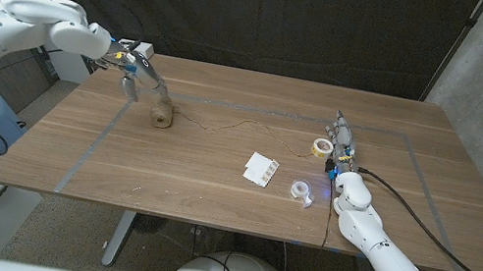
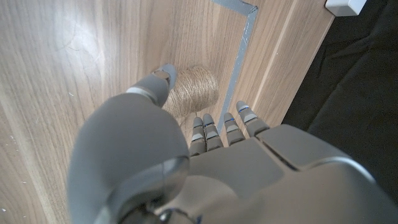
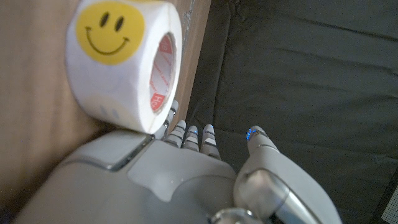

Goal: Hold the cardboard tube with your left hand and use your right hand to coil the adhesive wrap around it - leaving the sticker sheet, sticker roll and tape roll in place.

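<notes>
Right hand (image 1: 338,143) stands at the surface's (image 1: 212,190) three o'clock, fingers apart, beside the sticker roll (image 1: 322,147). Left hand (image 1: 133,72), fingers spread and empty, hovers at ten o'clock over the wrapped cardboard tube (image 1: 162,114); it should settle squarely on the tube's end first, sparing the twine strand (image 1: 243,126) trailing toward three o'clock.

The right hand (image 1: 343,149) has a yellowish tape roll (image 1: 322,147) just beside it on the inner side, and a clear roll (image 1: 302,190) and a white sticker sheet (image 1: 261,169) lie nearer the front edge on that same side. Between these and the left hand (image 1: 136,73) the wooden table (image 1: 203,184) is bare except for a thin strand (image 1: 243,124) running across to the wrapped tube (image 1: 161,114). That tube lies just under the left hand's fingertips (image 2: 214,127), with bare wood on every other side of it.
</notes>
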{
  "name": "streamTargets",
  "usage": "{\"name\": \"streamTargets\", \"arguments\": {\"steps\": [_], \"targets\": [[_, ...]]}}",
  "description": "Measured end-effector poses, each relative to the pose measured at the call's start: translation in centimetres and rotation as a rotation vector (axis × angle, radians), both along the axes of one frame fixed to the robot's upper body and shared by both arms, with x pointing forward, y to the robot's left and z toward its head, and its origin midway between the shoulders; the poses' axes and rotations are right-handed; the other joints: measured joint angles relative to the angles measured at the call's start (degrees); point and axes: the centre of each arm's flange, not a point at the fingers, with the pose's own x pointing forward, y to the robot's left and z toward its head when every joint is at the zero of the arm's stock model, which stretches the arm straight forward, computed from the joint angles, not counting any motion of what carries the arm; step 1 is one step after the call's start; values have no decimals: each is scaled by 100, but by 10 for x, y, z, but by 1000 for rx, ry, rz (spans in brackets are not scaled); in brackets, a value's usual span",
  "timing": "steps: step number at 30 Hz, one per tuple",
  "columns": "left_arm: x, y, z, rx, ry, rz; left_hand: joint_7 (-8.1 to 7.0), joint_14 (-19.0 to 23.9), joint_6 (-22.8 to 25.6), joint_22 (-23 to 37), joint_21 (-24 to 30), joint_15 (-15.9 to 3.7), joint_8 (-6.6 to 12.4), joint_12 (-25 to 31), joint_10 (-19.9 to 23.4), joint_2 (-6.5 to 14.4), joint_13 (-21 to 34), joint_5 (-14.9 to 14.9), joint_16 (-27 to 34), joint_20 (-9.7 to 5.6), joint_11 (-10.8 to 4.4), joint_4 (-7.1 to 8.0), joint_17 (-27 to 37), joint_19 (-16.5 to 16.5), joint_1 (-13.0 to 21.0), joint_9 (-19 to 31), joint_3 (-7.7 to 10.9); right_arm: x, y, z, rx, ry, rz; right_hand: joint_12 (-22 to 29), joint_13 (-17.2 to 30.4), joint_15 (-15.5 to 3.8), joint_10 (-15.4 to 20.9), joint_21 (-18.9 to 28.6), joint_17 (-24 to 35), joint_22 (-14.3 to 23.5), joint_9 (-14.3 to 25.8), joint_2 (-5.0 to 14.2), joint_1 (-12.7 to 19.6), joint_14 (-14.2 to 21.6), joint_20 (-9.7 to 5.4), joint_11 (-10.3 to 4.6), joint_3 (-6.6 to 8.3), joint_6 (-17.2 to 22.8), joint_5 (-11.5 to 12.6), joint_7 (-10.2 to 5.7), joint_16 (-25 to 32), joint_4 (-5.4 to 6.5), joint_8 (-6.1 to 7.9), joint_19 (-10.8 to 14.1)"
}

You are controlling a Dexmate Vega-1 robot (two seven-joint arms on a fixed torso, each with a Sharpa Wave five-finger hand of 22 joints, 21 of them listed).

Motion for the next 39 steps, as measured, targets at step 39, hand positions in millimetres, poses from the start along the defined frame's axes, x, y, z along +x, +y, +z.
{"name": "streamTargets", "arguments": {"steps": [39], "targets": [[42,-8,-3,67,-31,-41,42,0,-103,30,0,0,1,44,-104,29,26,-76,0,1,-1,68,36,0,-196,-1,-68,20,-2,-10,38,24,-11,26,-1,0,-1,0,-1,0,0,0,0,0,0,43,0,1,0,0,0,1,0,0]]}}
